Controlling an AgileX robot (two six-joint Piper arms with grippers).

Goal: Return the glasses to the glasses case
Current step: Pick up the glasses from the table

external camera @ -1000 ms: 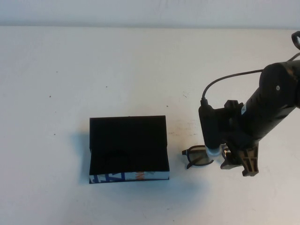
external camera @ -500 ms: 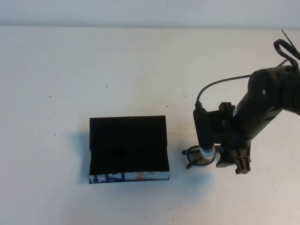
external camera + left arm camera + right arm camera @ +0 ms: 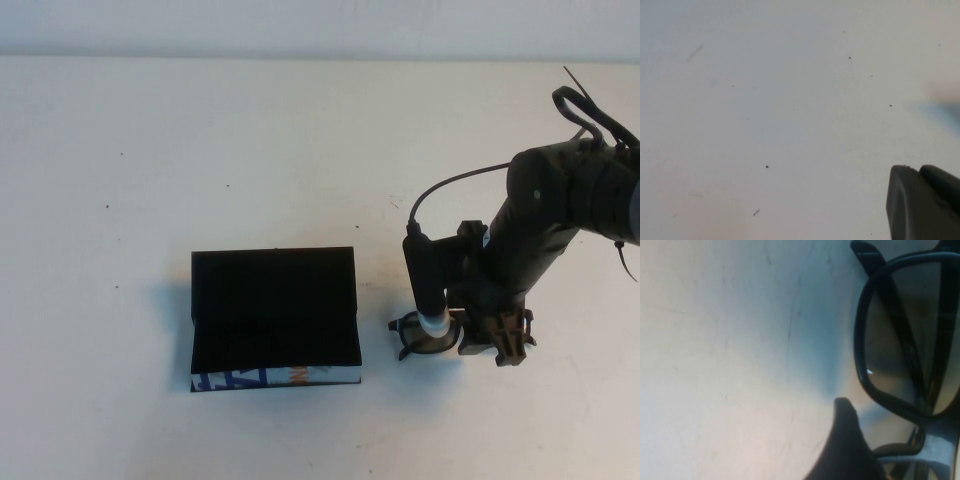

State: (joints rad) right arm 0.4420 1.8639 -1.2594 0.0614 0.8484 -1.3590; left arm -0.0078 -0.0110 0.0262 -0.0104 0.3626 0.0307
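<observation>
Right gripper point(image 3: 497, 338) down at right of frame, over the glasses point(image 3: 428, 334); grip state impossible to tell. Could skid sideways, missing glasses case point(image 3: 274, 318) lower centre. Left gripper point(image 3: 925, 202) idling over bare table, likewise unreadable.

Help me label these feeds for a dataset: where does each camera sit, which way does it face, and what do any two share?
High view: raised on the robot's own side, angled down at the table; shows the open glasses case, the glasses and the right arm, its right gripper down at them.
Left wrist view: on the left arm, facing bare tabletop; only a dark edge of the left gripper shows.
Right wrist view: on the right arm, close over the glasses; one dark finger shows.
Shared: high and right wrist views both show the glasses.
</observation>
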